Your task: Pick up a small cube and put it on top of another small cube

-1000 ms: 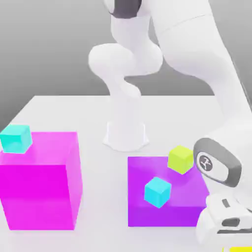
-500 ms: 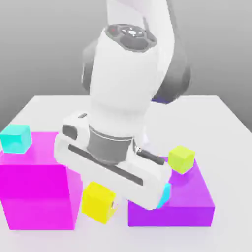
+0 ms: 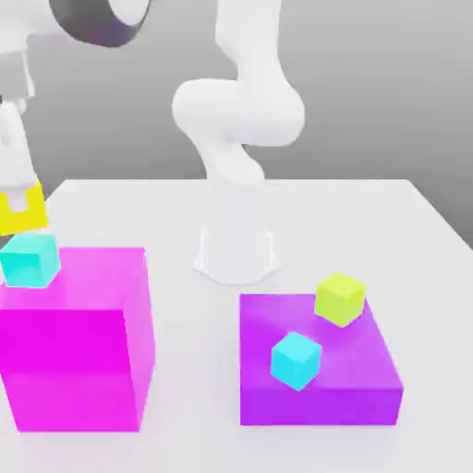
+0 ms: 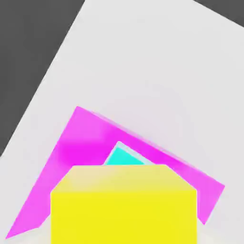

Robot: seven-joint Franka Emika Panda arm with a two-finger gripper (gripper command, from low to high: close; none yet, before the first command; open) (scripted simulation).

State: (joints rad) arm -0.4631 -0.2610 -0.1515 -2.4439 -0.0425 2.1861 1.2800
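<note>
Your gripper [image 3: 20,205] pinches the yellow cube [image 3: 22,212] at the exterior view's far left, just above the turquoise cube [image 3: 30,260] on the magenta block [image 3: 88,342] | likely light, rigid, smooth | keep flat-side grip.

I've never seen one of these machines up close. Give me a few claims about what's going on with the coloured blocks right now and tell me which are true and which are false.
1. The yellow cube is held by the claw above the turquoise cube. True.
2. The turquoise cube sits on the purple block. False: it sits on the magenta block.
3. Two small cubes rest on the purple block. True: a lime cube and a sky-cyan cube.
4. The yellow cube is already resting on the turquoise cube. False: in the exterior view a gap separates them.
5. The lime cube lies on the bare table. False: it is on the purple block.
</note>
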